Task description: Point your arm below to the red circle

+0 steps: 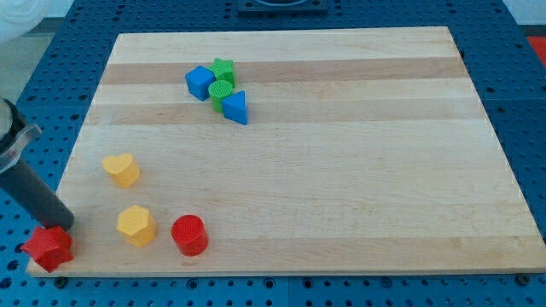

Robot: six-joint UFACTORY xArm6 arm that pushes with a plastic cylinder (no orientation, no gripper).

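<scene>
At the view's bottom-left corner, my tip sits just above the red star block, touching or nearly so, can't tell which. No pincer on this rig, just the rod, holding nothing. Red circle, a red cylinder, stands near the wooden board's bottom edge, well to the right of the tip, with the yellow hexagon block between them. Yellow heart block above that. Blue cube, two green blocks and blue triangle block cluster near the top, irrelevant. Progress: early, I judge. Tip isn't below the cylinder yet; it needs to travel right along the bottom edge, passing under the hexagon without nudging it.
</scene>
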